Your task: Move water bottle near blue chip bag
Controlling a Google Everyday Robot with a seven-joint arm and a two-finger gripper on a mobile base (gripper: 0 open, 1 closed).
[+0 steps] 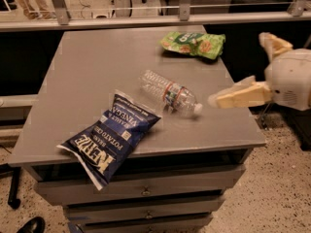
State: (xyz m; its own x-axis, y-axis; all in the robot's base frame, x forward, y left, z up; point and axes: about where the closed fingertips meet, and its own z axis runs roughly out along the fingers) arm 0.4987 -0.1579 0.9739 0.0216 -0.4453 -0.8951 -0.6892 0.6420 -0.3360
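Camera view, end effector (238,69) spread, empty, right

— How many things do we count on the bench (97,57)?
— Three: one water bottle (171,93), one blue chip bag (109,140) and one green snack bag (194,43) (two bags, then).
— And grippers?
— We see one gripper (238,68), off the bench's right edge, its two fingers (240,95) spread apart.

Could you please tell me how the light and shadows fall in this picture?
Camera view: soft light that seems to come from above, with no harsh glare; the water bottle shows small pale glints; the blue chip bag has a dull sheen; the gap under the top of the table is deeply shadowed; the open hand, beyond the table's right edge, is brightly lit.
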